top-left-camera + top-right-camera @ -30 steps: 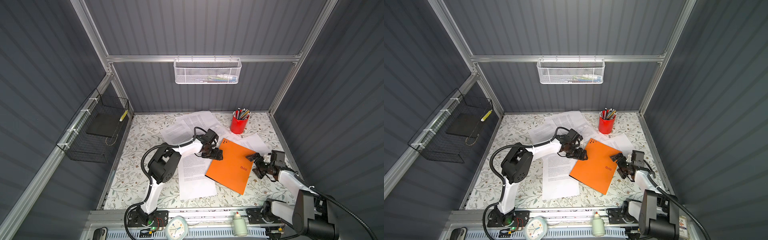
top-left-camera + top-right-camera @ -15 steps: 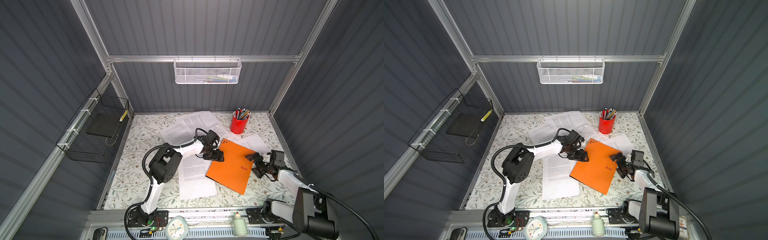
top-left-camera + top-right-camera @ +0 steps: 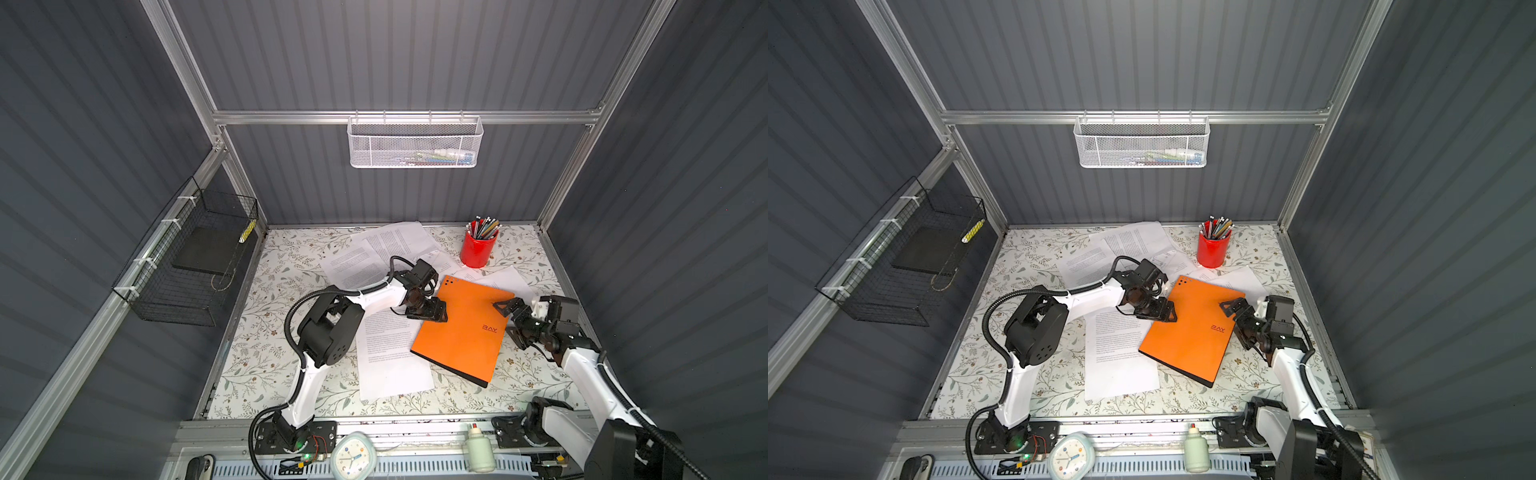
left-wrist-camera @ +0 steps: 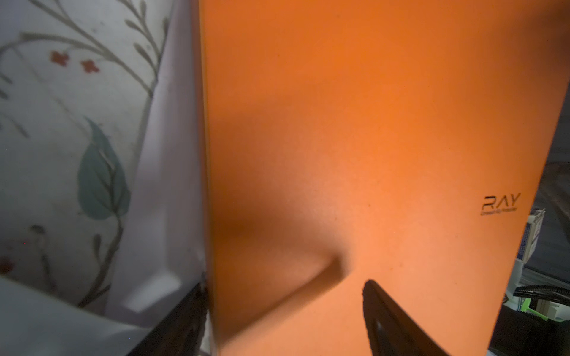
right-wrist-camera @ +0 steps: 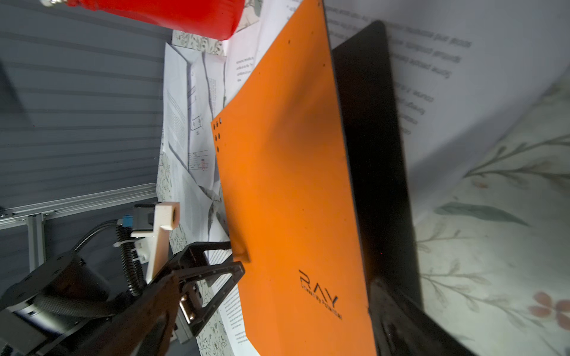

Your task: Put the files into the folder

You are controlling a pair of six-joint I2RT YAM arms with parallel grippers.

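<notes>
Item: the folder, orange cover uppermost, lying mid-surface on loose files, between my two tools. My left tool sits at its left edge, jaws wide apart and holding nothing; one finger is over the cover and the other is off the edge, above paper. My right tool sits at its right edge, jaws spread wide, empty.

I see my left arm and right arm in white shells with bulky black joints, ribbed black cable looping alongside, black open-framed fingers.
</notes>
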